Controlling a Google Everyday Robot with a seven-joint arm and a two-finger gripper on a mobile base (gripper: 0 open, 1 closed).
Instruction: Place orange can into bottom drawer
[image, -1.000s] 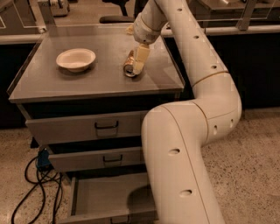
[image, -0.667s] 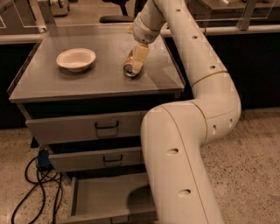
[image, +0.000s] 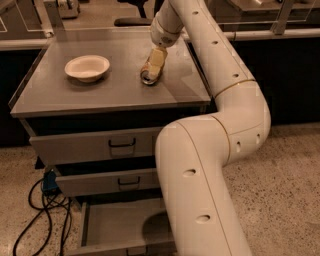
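Grasping is in hand: gripper is positioned at orange can, still open; transfer down to open bottom drawer is required.

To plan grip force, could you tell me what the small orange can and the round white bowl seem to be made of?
The small orange can, at the gripper on the grey cabinet top, looks like shiny metal: its rim glints silver. The round white bowl looks matt, perhaps plastic or ceramic; I cannot tell which.
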